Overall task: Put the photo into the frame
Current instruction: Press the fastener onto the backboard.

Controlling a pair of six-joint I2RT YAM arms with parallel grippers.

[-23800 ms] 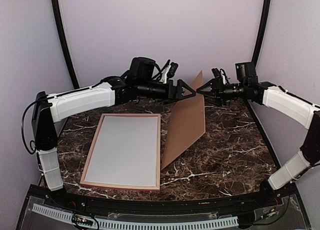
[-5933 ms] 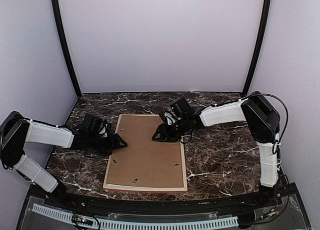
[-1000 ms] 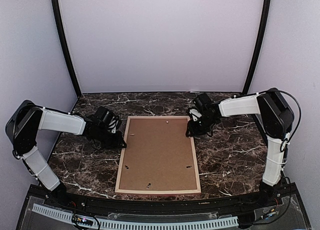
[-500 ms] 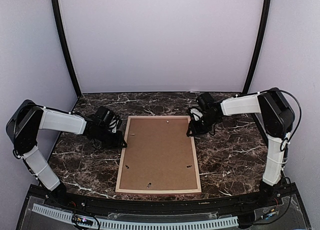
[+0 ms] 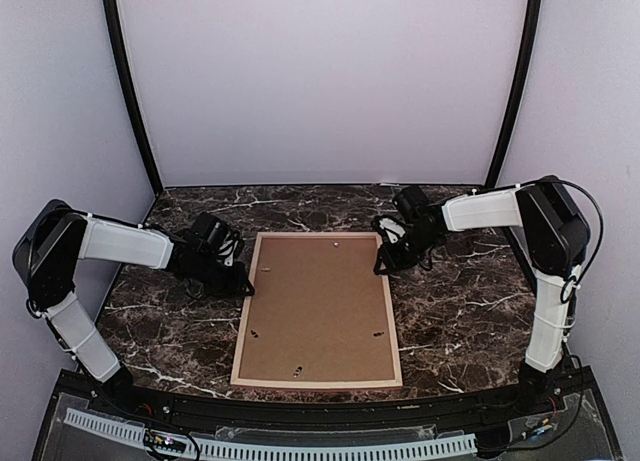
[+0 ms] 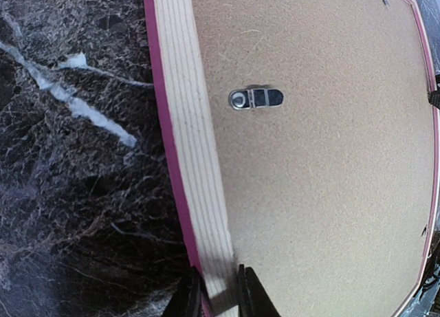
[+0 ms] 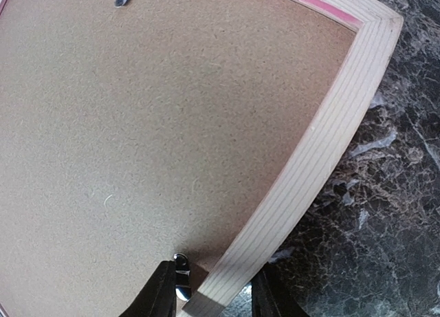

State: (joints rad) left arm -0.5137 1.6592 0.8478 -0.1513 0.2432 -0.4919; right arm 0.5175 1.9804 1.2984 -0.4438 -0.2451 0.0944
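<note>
The frame (image 5: 316, 384) lies face down on the marble table, pale wood back up, and a brown backing board (image 5: 318, 306) fills it. The photo is hidden. My left gripper (image 5: 246, 289) is low at the frame's left rail. In the left wrist view that gripper (image 6: 218, 289) is shut on the pale rail (image 6: 185, 124), whose pink edge shows on the outside. My right gripper (image 5: 382, 266) is at the right rail near the far corner. In the right wrist view this gripper (image 7: 214, 282) has the rail (image 7: 323, 145) crossing its jaws at a slant, and the outer finger is against it.
Small metal turn clips (image 6: 256, 98) sit on the backing board, and one (image 7: 180, 276) is right by my right inner finger. Dark marble table (image 5: 460, 321) surrounds the frame. Plain walls stand behind and to both sides.
Over the last second the frame and both grippers have barely shifted. Earlier the backing board was held upright beside the frame, then lay in it, and the frame slid to the right.
</note>
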